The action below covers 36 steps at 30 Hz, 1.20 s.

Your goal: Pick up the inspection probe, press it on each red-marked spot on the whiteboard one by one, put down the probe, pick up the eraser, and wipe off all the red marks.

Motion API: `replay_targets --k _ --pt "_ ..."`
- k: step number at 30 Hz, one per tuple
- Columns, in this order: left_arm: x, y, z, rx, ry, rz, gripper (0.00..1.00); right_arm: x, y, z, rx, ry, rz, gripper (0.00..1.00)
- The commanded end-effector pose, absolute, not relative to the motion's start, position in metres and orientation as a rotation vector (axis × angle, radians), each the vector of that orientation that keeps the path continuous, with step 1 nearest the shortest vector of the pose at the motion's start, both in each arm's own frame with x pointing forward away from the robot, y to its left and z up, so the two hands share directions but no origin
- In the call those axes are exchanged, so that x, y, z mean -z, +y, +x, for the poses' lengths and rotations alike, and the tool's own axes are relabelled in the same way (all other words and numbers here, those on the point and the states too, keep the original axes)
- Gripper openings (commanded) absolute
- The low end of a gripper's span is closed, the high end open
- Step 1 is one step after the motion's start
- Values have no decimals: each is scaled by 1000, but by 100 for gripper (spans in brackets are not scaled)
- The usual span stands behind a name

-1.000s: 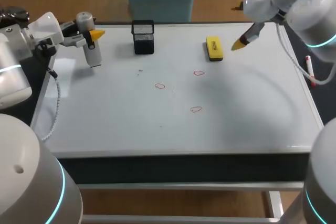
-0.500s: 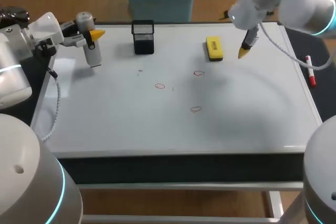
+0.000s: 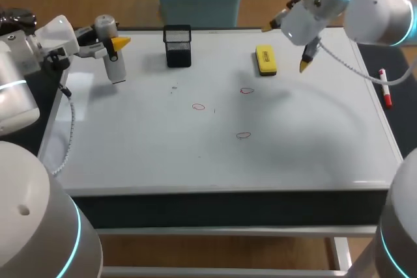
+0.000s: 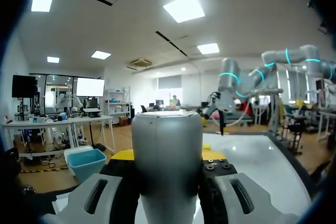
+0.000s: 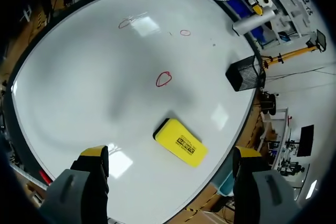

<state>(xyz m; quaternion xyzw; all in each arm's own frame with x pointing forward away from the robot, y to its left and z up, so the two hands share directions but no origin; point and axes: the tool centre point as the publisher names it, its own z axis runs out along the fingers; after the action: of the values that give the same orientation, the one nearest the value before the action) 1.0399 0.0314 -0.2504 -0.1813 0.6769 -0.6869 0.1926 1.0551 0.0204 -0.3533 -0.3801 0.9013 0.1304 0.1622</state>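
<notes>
Non-task items in view
You will see a black mesh pen holder (image 3: 178, 46) standing upright at the back, and a red marker (image 3: 385, 88) lying flat, well apart to its right.

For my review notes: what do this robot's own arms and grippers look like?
Both the left arm and the right arm are rounded white-grey shells with glowing cyan rings at the joints. A pale cable trails from each. The left gripper and the right gripper have grey fingers with bright yellow tips.
</notes>
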Motion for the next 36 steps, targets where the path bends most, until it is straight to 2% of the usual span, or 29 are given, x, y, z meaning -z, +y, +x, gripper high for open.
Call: replay_targets --k 1,8,24,36 --pt "250 31 1040 1928 1897 -507 0 351 19 1053 -368 2573 -1089 100" --pt "250 31 1040 1928 1897 -507 0 351 19 1053 -368 2573 -1089 100" --pt "250 31 1040 1928 1897 -507 0 364 30 1078 -342 2481 -1691 100" --pt "250 31 1040 1928 1897 -507 0 397 43 1080 -149 2386 -1868 100"
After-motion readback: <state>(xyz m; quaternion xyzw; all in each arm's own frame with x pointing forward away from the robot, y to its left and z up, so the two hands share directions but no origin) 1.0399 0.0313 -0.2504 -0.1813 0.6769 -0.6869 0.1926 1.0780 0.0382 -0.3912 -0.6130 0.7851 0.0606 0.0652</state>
